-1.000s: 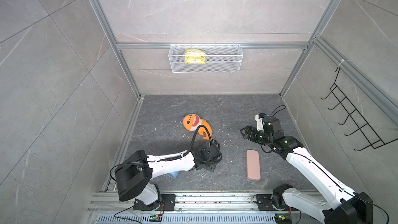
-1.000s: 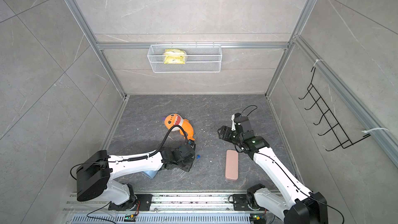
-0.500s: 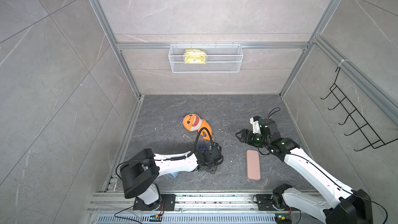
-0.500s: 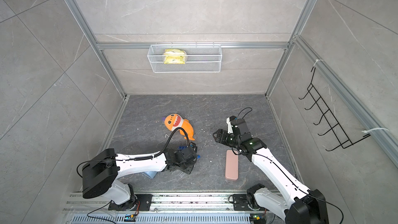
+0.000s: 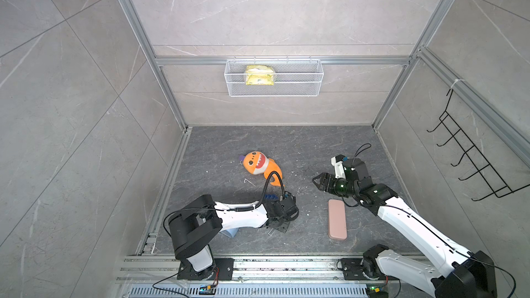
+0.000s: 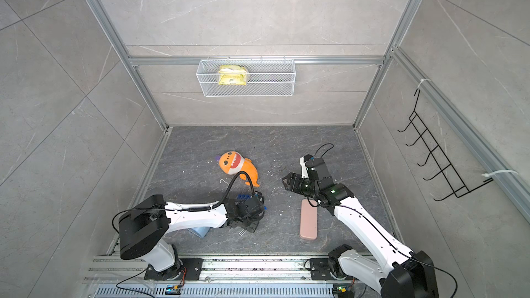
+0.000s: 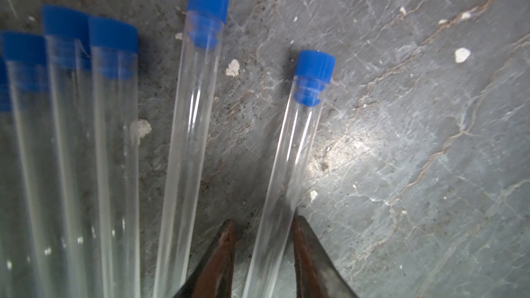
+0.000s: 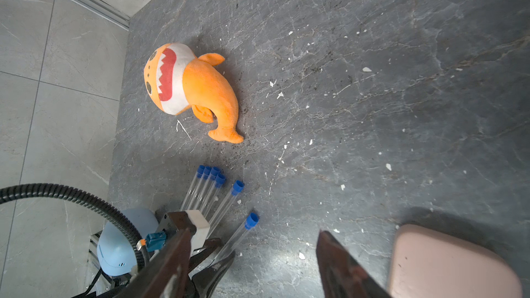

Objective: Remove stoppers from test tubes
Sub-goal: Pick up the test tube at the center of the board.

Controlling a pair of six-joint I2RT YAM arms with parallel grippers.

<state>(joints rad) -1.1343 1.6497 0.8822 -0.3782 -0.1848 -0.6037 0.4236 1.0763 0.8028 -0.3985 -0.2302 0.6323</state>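
**Left arm.** Your left arm lay stretched low along the near edge of the tabletop (image 5: 315,144), forearm almost level and wrist tipped down. Your left gripper (image 7: 262,222) stood astride one test tube (image 7: 286,161) with its jaws narrowly parted. One finger met the glass and the other showed a sliver of gap, so you had no firm pinch.

**Right arm.** It was bent at the elbow and raised over the right half of the tabletop. Your right gripper (image 5: 316,182) pointed toward the centre with its jaws spread wide and nothing between them. It sat just past the far end of the pink case (image 5: 337,219).

**Test tubes.** Six test tubes (image 8: 200,193) lay flat between the left edge and the centre, nearer the near edge. Four were bunched together, one lay apart, and the straddled one lay nearest the centre. All six blue stoppers (image 8: 238,186) were seated and pointed toward the far edge.

**Hidden.**
- In both top views your left wrist covered most of the glass, and only some tube ends and blue stoppers (image 5: 269,196) showed.
- The left wrist view cut off the closed ends and blurred the bunched tubes.
- A pale blue object (image 8: 120,242) sat half under the arm and could not be identified.

**Room.**
- The orange plush shark (image 5: 259,164) lay just beyond the stoppers.
- A bent white stick (image 5: 249,180) lay between the shark and the stoppers.
- Open tabletop, crumbs only, ran from the straddled tube to the pink case.
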